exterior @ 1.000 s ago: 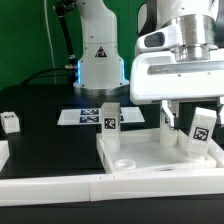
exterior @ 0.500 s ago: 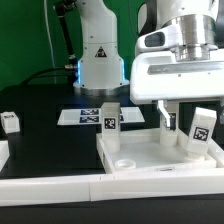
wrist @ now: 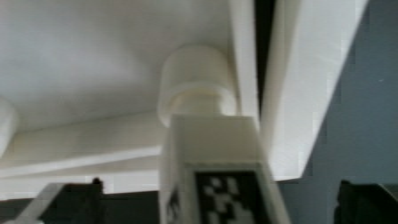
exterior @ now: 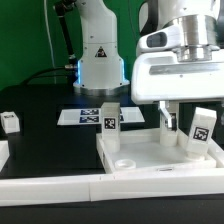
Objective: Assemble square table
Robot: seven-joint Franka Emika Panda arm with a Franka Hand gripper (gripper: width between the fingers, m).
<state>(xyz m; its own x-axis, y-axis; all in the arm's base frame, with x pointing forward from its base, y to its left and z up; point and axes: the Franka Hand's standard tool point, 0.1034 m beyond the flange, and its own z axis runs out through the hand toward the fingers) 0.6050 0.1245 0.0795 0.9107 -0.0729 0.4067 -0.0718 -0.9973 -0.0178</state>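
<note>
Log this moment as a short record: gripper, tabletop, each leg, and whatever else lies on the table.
gripper: open, fingers on either side of one leg, with gaps showing in the wrist view
straddled leg: tilted on the tabletop
tabletop: white tray, rim up, at the exterior view's right
second leg: upright at the tray's far corner
third leg: upright between the other two
loose leg: apart, at the exterior view's left
marker board: flat, behind the tray

Square top on worktop; corner leg block at its rear left, middle leg block and right leg block alongside; lone leg block well apart, exterior view's left.
</note>
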